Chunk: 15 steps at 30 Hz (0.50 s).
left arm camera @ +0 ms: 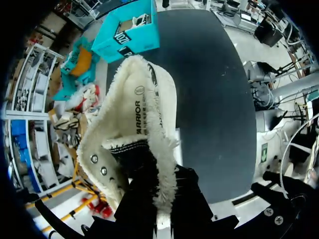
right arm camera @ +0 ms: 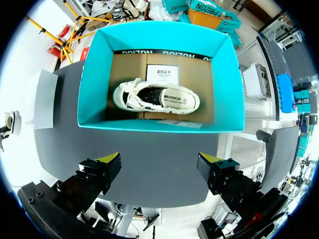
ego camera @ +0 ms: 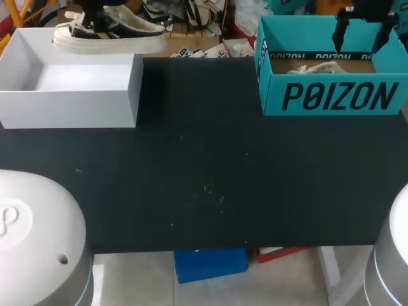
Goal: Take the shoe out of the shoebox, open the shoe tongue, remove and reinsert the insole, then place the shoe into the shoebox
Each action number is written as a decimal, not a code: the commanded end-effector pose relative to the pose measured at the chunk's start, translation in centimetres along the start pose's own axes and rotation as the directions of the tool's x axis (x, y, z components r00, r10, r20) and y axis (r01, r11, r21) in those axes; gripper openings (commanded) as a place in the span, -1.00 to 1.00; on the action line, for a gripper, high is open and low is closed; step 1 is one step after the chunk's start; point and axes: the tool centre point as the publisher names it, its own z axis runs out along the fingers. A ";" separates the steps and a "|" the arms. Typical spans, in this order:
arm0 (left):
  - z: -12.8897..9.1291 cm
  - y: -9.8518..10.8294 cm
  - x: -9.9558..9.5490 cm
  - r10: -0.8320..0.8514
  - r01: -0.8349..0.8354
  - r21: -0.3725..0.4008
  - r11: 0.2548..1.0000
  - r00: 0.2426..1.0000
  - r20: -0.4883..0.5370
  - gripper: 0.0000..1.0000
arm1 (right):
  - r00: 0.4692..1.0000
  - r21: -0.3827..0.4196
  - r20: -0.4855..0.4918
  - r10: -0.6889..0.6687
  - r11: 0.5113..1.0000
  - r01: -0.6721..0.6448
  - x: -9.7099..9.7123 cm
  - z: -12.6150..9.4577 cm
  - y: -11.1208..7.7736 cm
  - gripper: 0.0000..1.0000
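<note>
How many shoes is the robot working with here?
2. One shoe is in the left end effector, above the white box; the second shoe lies inside the teal shoebox. None seems hidden.

Frayed canvas shoe [left arm camera: 134, 114], matt cardboard shoebox [right arm camera: 94, 74]

two shoes [ego camera: 137, 29] [right arm camera: 157, 97], one teal shoebox [ego camera: 331, 95], one white box [ego camera: 70, 102]

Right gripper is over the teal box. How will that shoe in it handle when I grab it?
The shoe probably lifts easily: low-cut canvas looks light. Its frayed collar and loose laces look soft, so a grasp there would likely sag. Sitting upright on the shoebox floor, it seems unlikely to roll.
</note>
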 end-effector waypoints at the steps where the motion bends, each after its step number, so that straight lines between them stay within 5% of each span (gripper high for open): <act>1: -3.9 -4.7 8.7 0.043 -0.034 -0.048 0.998 0.981 0.189 -1.00 | 1.000 0.000 0.000 0.000 1.000 0.000 0.0 0.0 0.0 1.00; 9: -1.3 -11.2 14.6 0.053 -0.052 -0.016 0.999 0.989 0.139 -1.00 | 1.000 0.000 0.000 0.000 1.000 0.000 0.0 0.0 0.0 1.00; 15: 1.9 -13.3 17.3 0.036 -0.034 -0.017 0.999 0.993 0.112 -1.00 | 1.000 0.000 0.000 0.000 1.000 0.000 0.0 0.0 0.0 1.00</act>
